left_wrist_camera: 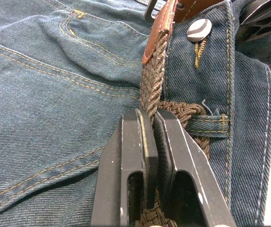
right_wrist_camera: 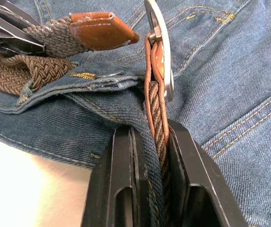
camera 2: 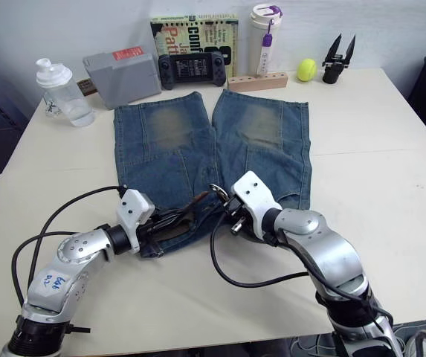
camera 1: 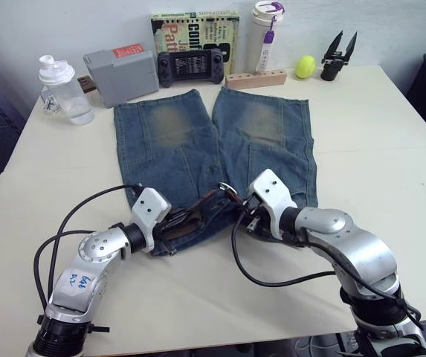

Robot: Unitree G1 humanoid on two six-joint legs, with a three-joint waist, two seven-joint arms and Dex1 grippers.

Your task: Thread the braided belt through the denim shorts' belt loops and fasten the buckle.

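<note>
1. Your counter carries the denim shorts flat, legs pointing away and the waistband nearest you, so the front sits within reach of both arms.
2. The braided belt lies along that waistband, passing under one of the belt loops beside the fly button.
3. Your left claw is clamped on the woven strap just behind the leather tip, aiming it.
4. Your right claw pinches the strap and some denim below the buckle, holding it upright; the tip hasn't entered yet.
</note>
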